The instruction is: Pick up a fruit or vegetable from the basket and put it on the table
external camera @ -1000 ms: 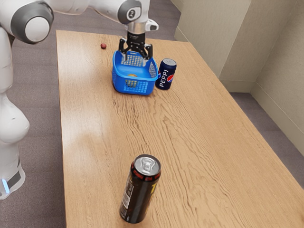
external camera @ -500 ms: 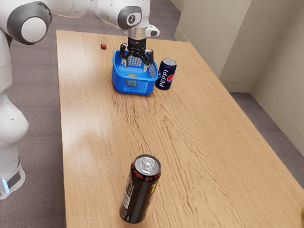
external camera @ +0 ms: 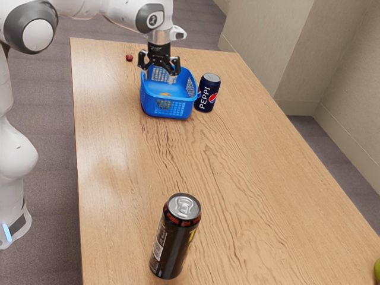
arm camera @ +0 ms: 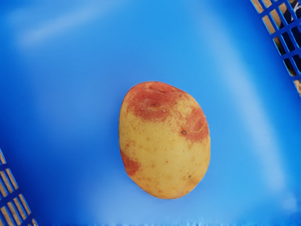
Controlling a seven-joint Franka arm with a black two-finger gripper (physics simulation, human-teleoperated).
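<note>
Jaws standing open, apart, right over the blue basket (external camera: 172,111), and below them, inside it, there's the potato (arm camera: 164,141)! What a looker: smooth, plump, oval, yellow skin freckled with brown specks, rusty-red blotches crowding one end and spilling down a side, one more low on the other flank. Its long axis lies roughly along the basket's two mesh walls (arm camera: 277,34), slightly askew, the redder end nearer the dark shape (arm camera: 288,42) beyond the mesh.
</note>
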